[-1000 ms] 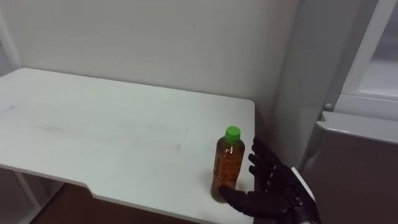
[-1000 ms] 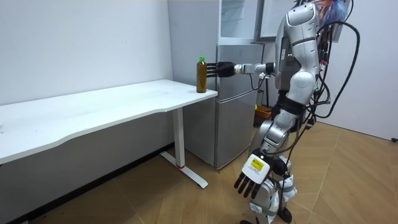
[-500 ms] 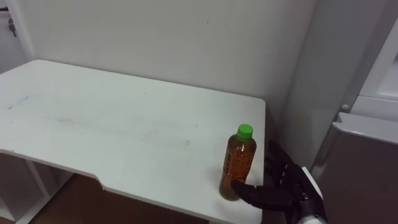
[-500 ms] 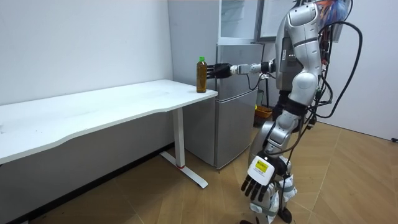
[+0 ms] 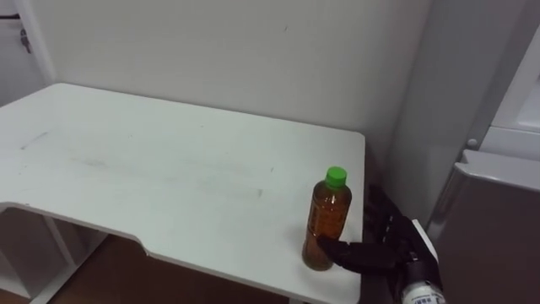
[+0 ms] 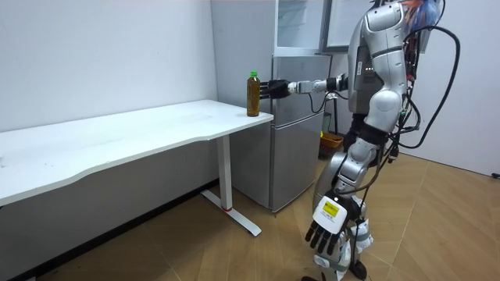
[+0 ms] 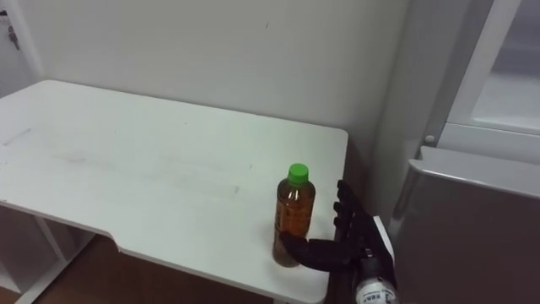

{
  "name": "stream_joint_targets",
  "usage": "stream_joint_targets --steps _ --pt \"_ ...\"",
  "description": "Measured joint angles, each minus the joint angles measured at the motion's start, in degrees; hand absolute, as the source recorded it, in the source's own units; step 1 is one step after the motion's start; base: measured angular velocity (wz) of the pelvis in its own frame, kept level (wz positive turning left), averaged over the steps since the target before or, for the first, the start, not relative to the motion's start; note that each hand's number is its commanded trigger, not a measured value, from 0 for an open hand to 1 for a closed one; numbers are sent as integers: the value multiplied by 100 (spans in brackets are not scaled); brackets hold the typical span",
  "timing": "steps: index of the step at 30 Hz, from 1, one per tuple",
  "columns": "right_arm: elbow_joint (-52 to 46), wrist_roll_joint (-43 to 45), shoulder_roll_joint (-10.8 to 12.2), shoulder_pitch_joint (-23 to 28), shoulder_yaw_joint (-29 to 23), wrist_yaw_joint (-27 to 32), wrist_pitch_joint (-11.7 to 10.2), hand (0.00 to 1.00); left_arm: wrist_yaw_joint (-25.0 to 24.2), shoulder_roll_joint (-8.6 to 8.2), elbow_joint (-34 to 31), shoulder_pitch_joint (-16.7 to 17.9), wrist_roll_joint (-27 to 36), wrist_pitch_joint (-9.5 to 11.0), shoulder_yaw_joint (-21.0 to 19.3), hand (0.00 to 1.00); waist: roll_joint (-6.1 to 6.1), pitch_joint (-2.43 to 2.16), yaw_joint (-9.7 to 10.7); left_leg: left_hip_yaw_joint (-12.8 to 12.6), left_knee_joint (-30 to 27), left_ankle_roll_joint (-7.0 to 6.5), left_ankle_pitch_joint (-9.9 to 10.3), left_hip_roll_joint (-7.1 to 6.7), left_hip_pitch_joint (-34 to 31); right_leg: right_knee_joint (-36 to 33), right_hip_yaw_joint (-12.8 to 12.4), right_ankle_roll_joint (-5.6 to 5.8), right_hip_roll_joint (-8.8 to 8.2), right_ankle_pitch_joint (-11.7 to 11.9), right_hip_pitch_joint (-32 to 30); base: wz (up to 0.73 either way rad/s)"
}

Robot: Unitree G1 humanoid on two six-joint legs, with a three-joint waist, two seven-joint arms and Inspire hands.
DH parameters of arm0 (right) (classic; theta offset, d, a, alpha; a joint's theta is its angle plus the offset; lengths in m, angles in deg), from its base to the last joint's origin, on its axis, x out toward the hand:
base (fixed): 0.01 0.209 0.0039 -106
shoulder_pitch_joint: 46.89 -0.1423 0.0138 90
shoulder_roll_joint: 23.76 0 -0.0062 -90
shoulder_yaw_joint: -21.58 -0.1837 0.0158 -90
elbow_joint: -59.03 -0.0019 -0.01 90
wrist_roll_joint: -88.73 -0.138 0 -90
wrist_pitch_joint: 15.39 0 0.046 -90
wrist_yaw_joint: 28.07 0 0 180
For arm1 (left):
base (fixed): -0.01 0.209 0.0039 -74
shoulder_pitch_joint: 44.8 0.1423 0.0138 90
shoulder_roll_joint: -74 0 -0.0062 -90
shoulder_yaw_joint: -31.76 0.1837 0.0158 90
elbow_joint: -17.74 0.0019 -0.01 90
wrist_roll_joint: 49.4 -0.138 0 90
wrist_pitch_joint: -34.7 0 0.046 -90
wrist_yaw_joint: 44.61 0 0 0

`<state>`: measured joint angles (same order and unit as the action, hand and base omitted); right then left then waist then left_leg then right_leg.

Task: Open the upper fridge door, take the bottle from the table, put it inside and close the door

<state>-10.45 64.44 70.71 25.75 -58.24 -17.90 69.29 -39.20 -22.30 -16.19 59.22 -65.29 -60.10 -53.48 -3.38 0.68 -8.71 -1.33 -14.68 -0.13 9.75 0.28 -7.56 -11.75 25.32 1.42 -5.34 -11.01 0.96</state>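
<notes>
so the bottle (image 5: pixel 326 221) w/ green cap stands upright on the white table (image 5: pixel 169 169), down near its 5 o'clock corner. the right hand (image 5: pixel 390 250) is at the bottle's 4 o'clock, fingers spread wide & not wrapped round it, thumb tip against the bottle low down. the left hand (image 6: pixel 328 232) hangs by the leg in the room view, fingers loose. the fridge (image 5: pixel 494 219) is at the table's 3 o'clock.

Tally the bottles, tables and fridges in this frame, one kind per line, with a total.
bottle: 1
table: 1
fridge: 1
total: 3
</notes>
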Motion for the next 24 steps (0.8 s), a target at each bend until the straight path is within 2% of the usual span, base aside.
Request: stream_joint_targets --steps 7,17,21,24 --pt "338 -57 -10 -373 2 94 4 0 -195 9 -59 -7 2 -85 75 0 -6 -3 -100 13 0 -8 -6 -22 -10 16 17 6 -15 -5 -2 0" --pt "396 -56 -4 -386 197 334 42 0 -349 8 -99 -7 1 -115 98 0 -21 -7 -175 26 -9 -8 -11 -22 21 8 49 10 -21 -8 0 0" --pt "398 -54 -3 -386 210 399 42 0 -384 8 -99 -11 1 -113 98 0 -43 8 -246 40 11 -7 -11 -22 13 6 65 9 -21 -7 3 0" --pt "399 -50 2 -404 210 398 42 0 -386 8 -93 -17 5 -110 102 0 -70 37 -279 57 -2 -7 -11 -23 -16 2 87 9 -22 -7 3 3"
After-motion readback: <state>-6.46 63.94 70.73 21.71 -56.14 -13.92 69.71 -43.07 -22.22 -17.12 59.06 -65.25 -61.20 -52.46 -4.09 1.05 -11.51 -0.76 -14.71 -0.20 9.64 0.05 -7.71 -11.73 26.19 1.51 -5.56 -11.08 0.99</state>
